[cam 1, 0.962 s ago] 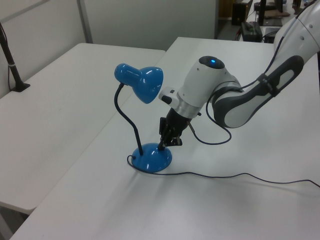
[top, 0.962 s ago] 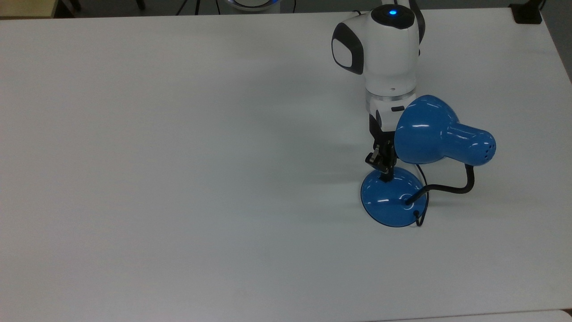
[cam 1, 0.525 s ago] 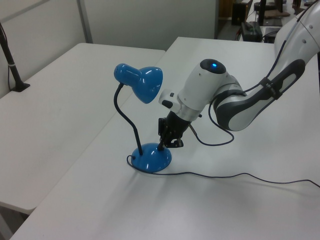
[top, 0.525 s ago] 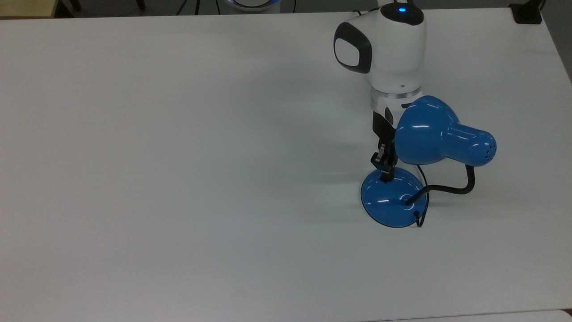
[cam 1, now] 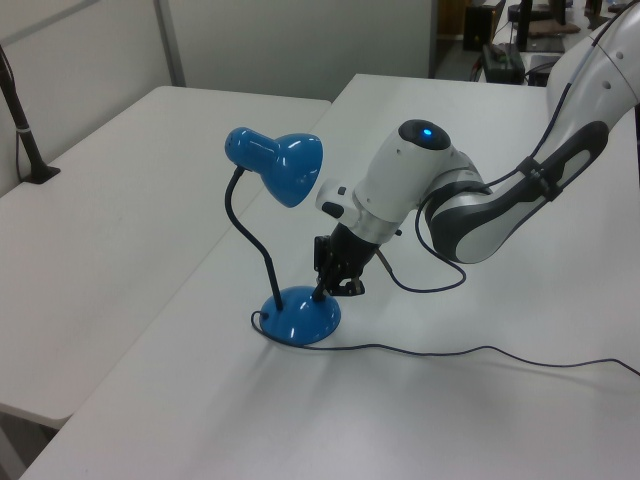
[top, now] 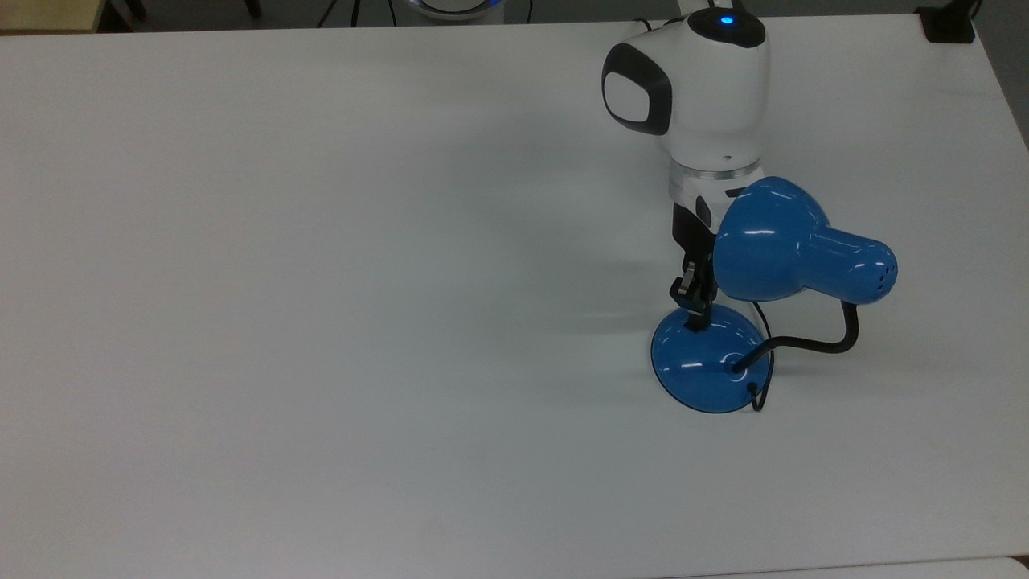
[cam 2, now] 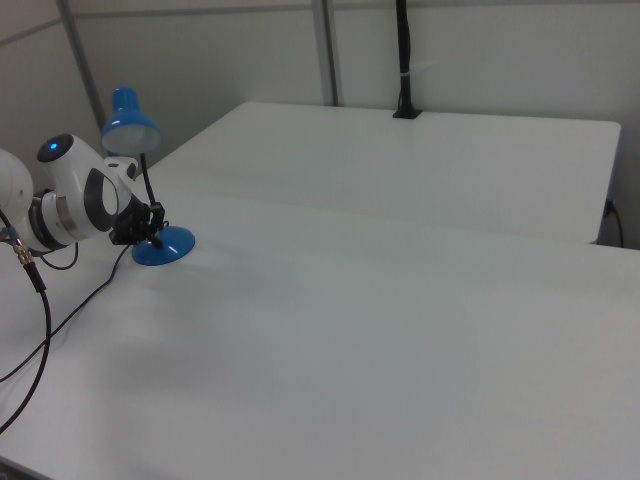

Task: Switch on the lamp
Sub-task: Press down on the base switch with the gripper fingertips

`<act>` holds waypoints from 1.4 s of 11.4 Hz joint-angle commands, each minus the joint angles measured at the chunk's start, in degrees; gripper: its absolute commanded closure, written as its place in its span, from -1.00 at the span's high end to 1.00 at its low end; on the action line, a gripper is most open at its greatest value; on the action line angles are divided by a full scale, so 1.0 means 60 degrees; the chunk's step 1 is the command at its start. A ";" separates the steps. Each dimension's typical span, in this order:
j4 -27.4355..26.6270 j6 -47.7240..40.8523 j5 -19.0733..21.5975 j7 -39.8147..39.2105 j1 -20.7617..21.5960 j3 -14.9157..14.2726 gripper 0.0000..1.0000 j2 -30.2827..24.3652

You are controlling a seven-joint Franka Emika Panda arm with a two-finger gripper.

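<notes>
Lamp point(top: 772, 281) stands on the white table point(top: 321, 322), toward the top view's right side and roughly mid-depth. Round blue base point(top: 707, 366) flat on the surface, black gooseneck point(cam 1: 250, 240) rising from it and curving up to the bell shade point(cam 1: 285, 170). In the top view the shade overhangs the base on the top view's right, open mouth facing the arm. No glow visible at the shade in the right view. Thin black cord point(cam 1: 450, 352) leaves the base and trails across the table toward the left view's right edge.

Gripper point(top: 696, 320) comes down at a slant with its tip on the upper part of the base dome, on the side nearest the arm; in the left view point(cam 1: 322, 292) the tip sits right at the base surface, just beside the gooseneck foot. Fingers look pressed together into one narrow black point, nothing held between them.

Arm point(cam 1: 470, 200): white wrist housing with a lit blue indicator, just beside the shade. Second white table point(cam 1: 130, 200) stands alongside, a black post point(cam 2: 404, 60) clamped at its far edge.
</notes>
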 commanded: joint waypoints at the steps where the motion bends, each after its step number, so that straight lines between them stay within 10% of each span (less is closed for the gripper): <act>1: 0.0639 -0.0018 -0.0061 0.0167 0.0040 -0.0039 -1.00 0.1355; 16: -0.0168 -0.0516 0.0567 0.3551 0.0157 0.0035 -1.00 -0.0608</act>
